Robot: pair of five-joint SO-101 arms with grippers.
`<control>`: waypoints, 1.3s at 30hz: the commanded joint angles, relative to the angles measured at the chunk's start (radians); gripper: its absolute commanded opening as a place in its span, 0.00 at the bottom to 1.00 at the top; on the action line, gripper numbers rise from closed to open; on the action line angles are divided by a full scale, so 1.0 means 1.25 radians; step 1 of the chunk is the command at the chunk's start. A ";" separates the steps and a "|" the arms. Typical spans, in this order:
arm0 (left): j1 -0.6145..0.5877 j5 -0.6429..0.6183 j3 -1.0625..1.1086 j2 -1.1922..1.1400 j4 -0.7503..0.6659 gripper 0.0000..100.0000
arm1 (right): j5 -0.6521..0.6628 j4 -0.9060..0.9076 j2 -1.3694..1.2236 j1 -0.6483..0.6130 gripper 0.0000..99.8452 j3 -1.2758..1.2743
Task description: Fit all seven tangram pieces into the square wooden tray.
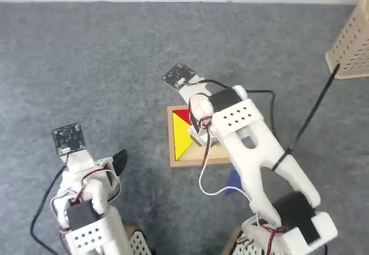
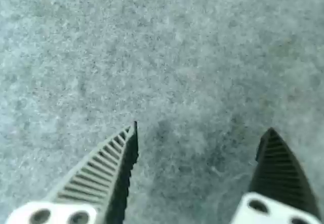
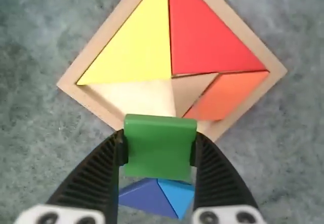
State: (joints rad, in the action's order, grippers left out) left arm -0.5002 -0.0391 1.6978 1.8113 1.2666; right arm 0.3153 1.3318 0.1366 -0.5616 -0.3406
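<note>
The right gripper (image 3: pixel 158 150) is clamped on the green square (image 3: pixel 159 133), one finger on each opposite edge. I judge that this hold keeps the flat piece level and lets it be lowered straight into a gap. The piece sits just over the near corner of the square wooden tray (image 3: pixel 86 98), which in the high view lies at the centre of the frame, largely under the right arm (image 1: pixel 248 134). Inside the tray the yellow triangle (image 3: pixel 134 46) and the red triangle (image 3: pixel 202 36) lie edge to edge and fill one half. An orange piece (image 3: pixel 228 95) is seated against the red one, and bare wood (image 3: pixel 139 95) shows between it and the yellow, so that is probably where the green square belongs. Behind the fingers, off the tray on the carpet, lie what look like two blue triangles (image 3: pixel 152 196), one darker and one lighter, though the gripper hides most of them. The left gripper (image 2: pixel 197 158) hangs with its jaws wide and nothing between them, at the lower left of the high view and well apart from the tray, likely parked out of the way. The surface is a grey felt-like carpet (image 1: pixel 86 53). A pale perforated panel (image 1: pixel 351 38) stands at the upper right edge, and a black cable (image 1: pixel 311 113) slants below it toward the right arm.
</note>
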 commanded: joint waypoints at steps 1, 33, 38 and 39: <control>0.001 0.001 -0.010 0.010 -0.001 0.35 | -0.010 -0.021 -0.002 -0.014 0.02 0.039; 0.001 0.001 -0.010 0.010 -0.001 0.35 | -0.026 -0.078 -0.228 -0.046 0.18 0.086; 0.001 0.001 -0.010 0.010 -0.001 0.35 | -0.026 -0.078 -0.224 -0.077 0.18 0.085; 0.001 0.001 -0.010 0.010 -0.001 0.35 | -0.026 -0.075 -0.226 -0.082 0.18 0.085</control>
State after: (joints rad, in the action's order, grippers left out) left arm -0.5002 -0.0391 1.6978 1.8113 1.2666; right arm 0.2662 1.2213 -0.1688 -0.6306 -0.2900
